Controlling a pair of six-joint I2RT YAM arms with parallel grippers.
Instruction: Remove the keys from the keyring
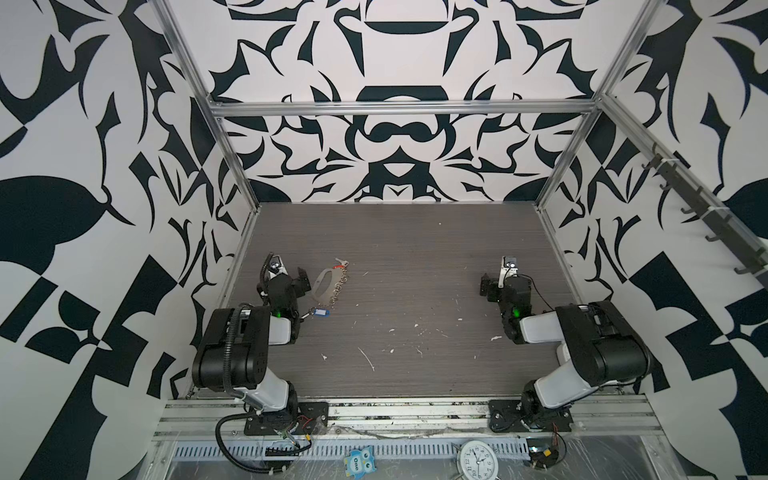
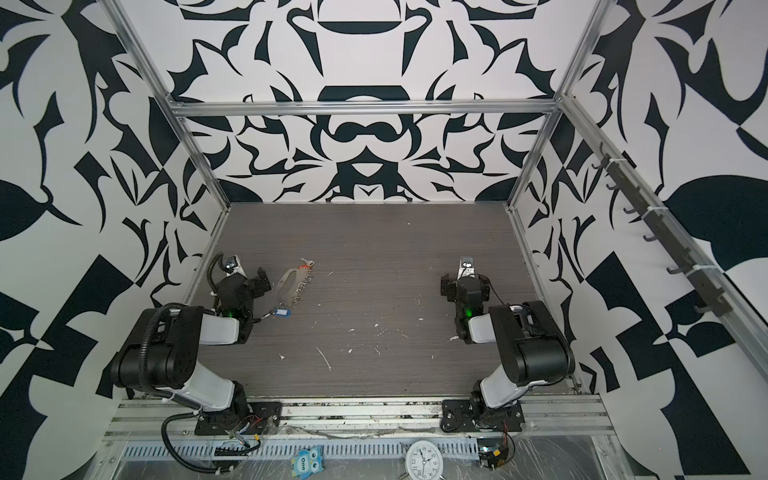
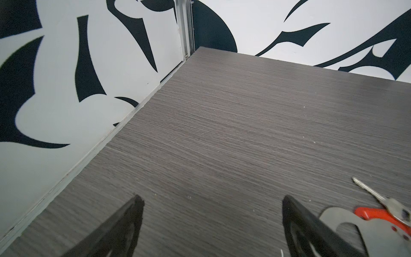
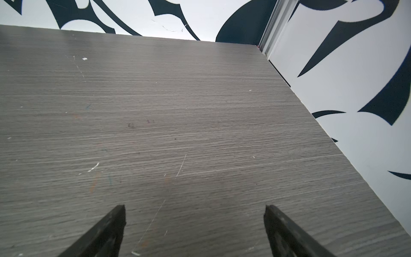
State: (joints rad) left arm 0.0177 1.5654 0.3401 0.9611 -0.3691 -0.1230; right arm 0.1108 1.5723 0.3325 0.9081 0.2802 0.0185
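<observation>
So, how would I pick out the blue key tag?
Start at the grey table, on the left arm's side. At the near end of the flat silver keyring lies the blue tag. Colour sets it apart: the red tag lies at the far end.

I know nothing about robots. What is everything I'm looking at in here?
keyring: one, silver, flat on the table's left side
blue key tag: one, blue, just nearer than the keyring
red key tag: one, red, at the keyring's far end
silver key: one, silver, over the red tag
table: one, dark grey, white flecks
hook rail: one, dark, right wall
clock: one, white, front ledge
owl figure: one, blue, front ledge
walls: three, black-and-white, around the table
left arm: one, black and white, jaws open beside the keyring
right arm: one, black and white, jaws open over bare table
</observation>
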